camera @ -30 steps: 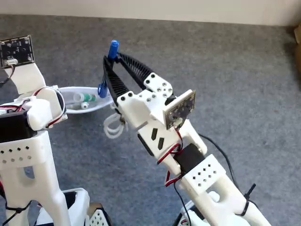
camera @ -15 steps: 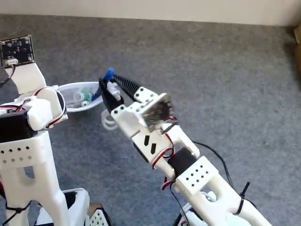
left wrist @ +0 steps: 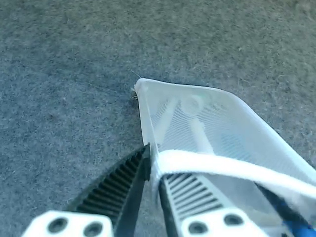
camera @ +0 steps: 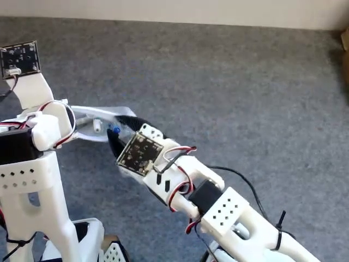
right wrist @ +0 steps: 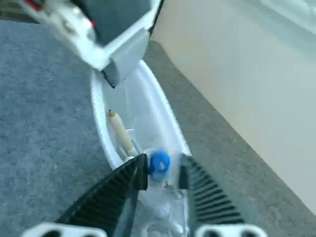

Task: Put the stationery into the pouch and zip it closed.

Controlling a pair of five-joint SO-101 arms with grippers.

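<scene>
A white mesh pouch (camera: 90, 121) lies open on the grey carpet. My left gripper (left wrist: 152, 167) is shut on the pouch's white rim (left wrist: 207, 165), holding the mouth up. Through the mesh (left wrist: 217, 128) I see pale stationery inside. My right gripper (right wrist: 161, 170) is open around a blue-capped pen (right wrist: 159, 163), tip down in the pouch's mouth (right wrist: 136, 106). From above, the right gripper (camera: 116, 136) leans low over the pouch with the pen's blue end (camera: 115, 130) at the opening. A tan pencil (right wrist: 120, 130) lies inside the pouch.
The left arm's white body (camera: 38, 153) stands close beside the pouch, and its gripper housing (right wrist: 106, 34) hangs over the pouch's far end. A pale wall (right wrist: 247, 74) runs along the carpet's edge. Open carpet (camera: 245, 93) stretches to the right.
My right gripper has swung down from above the pouch and brought the blue pen into its mouth, wrist turned over. The left arm has kept still, holding the rim.
</scene>
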